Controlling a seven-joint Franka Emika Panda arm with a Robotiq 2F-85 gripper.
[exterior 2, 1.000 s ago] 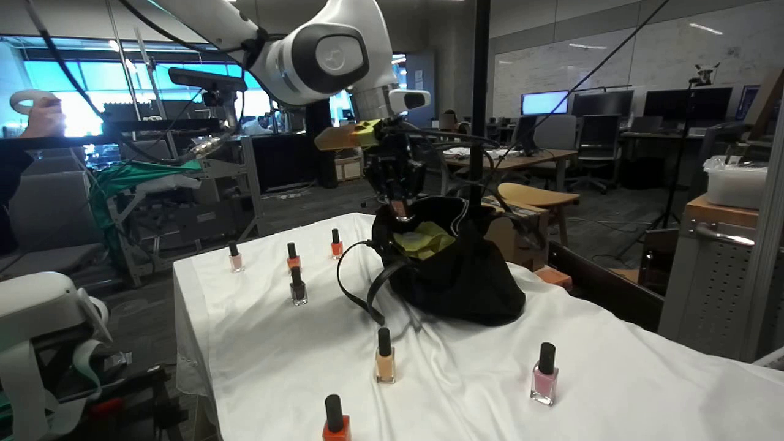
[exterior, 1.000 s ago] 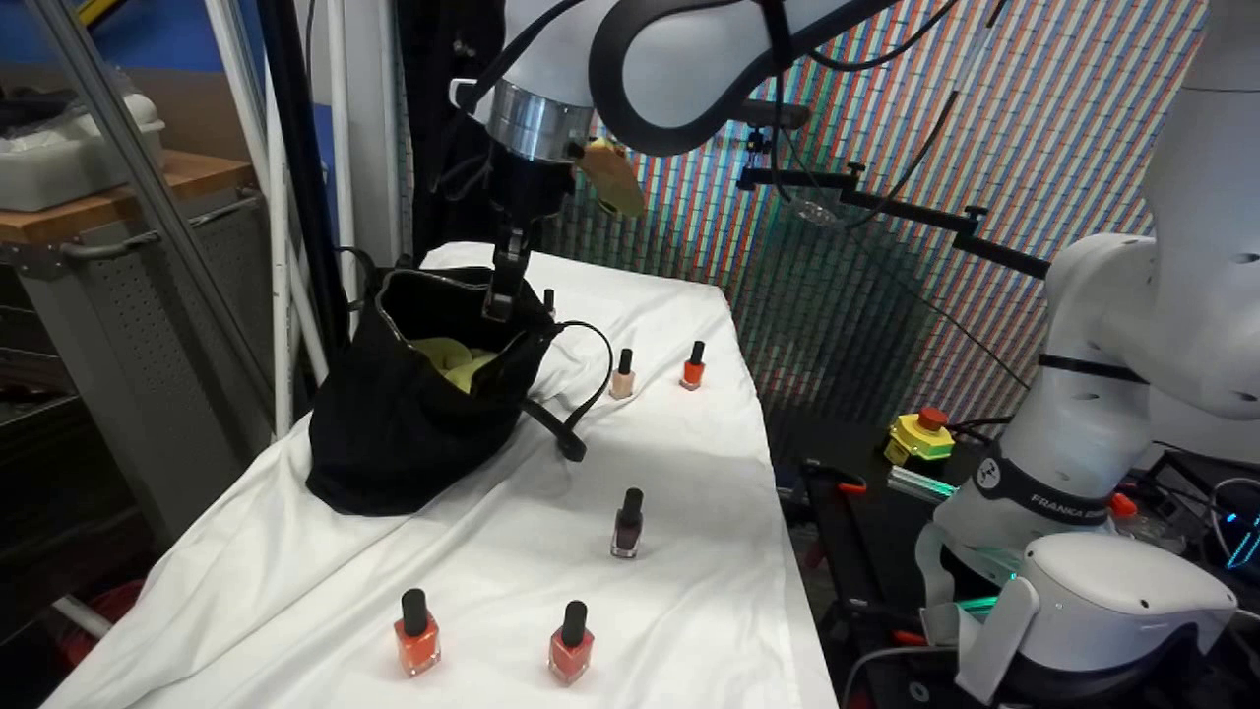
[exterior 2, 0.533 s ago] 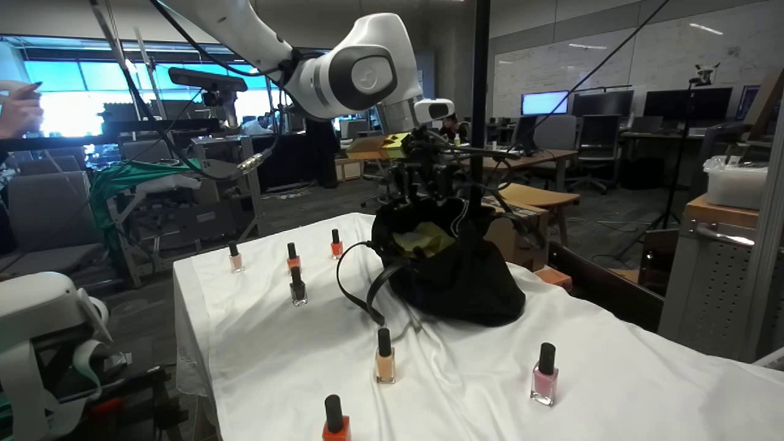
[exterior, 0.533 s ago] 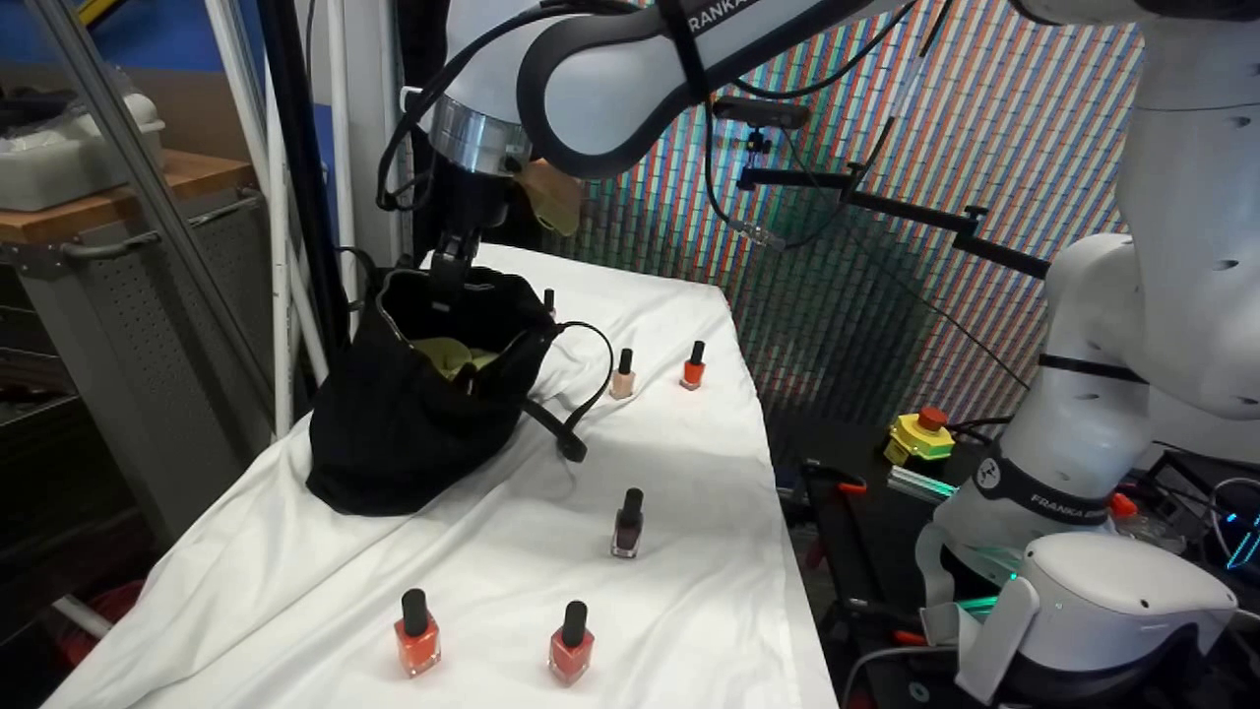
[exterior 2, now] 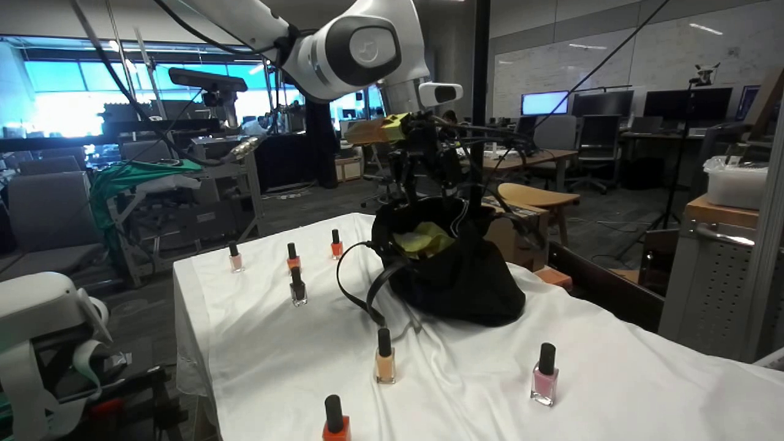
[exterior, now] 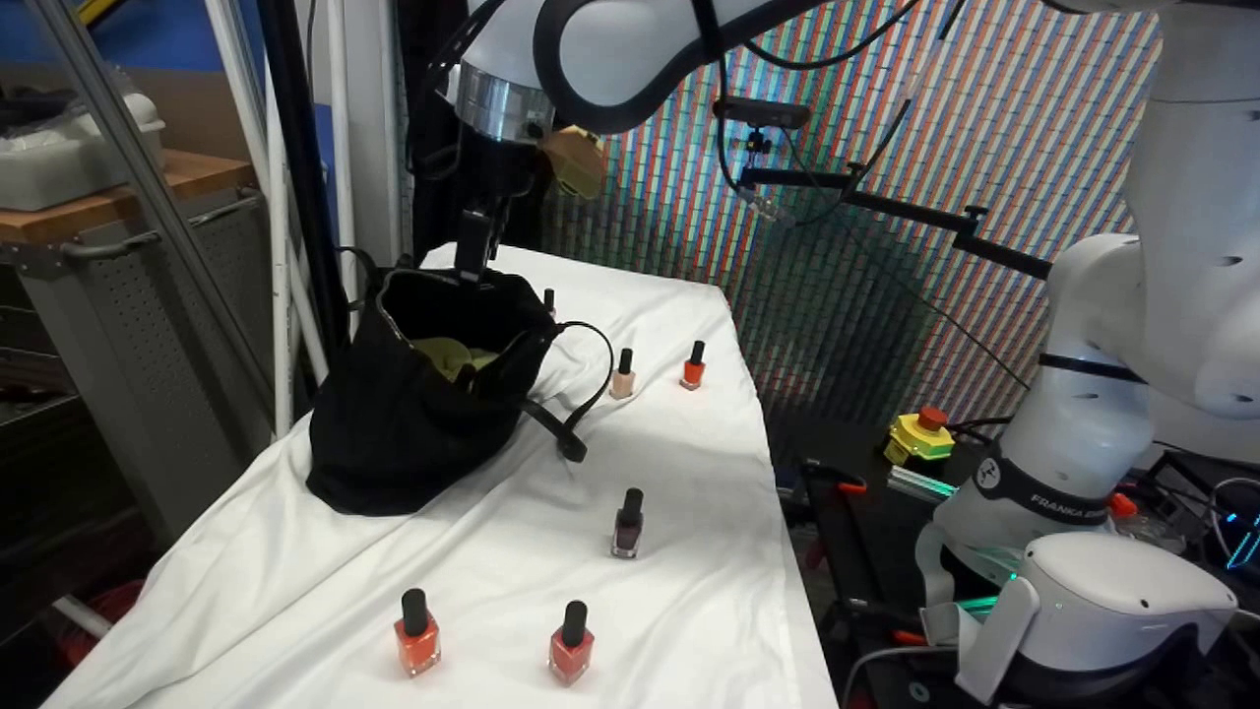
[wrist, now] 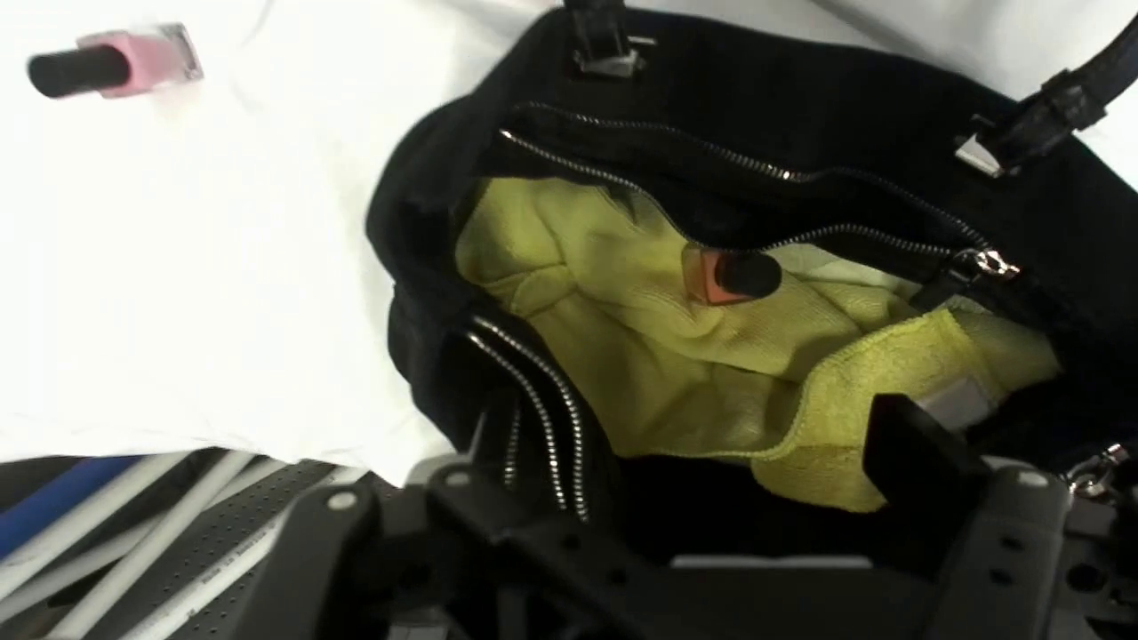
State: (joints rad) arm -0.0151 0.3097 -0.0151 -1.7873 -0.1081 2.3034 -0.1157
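Above the mouth of a black bag (exterior 2: 465, 288), my gripper (exterior 2: 430, 197) stands open, its two fingers well apart with nothing between them. The wrist view looks down past the spread gripper (wrist: 698, 427) into the bag's unzipped opening. Yellow cloth (wrist: 640, 347) lines or fills the inside. On it lies an orange-red polish bottle (wrist: 701, 277) with a black cap, apart from the fingers. In an exterior view that bottle shows only as a dark cap (exterior: 465, 376) inside the bag. A pink bottle (wrist: 147, 64) stands outside, beside the bag.
Several polish bottles stand on the white cloth, among them a dark one (exterior: 627, 532), an orange one (exterior: 418, 648) and a peach one (exterior 2: 384, 366). The bag's strap (exterior: 600, 394) loops out over the cloth. White poles (exterior: 278, 246) and a grey cart (exterior: 187, 325) border the table.
A second ago the gripper was shut on a reddish bottle over the bag. It moved further over the opening, opened and rose somewhat; the bottle now lies inside on the yellow cloth.
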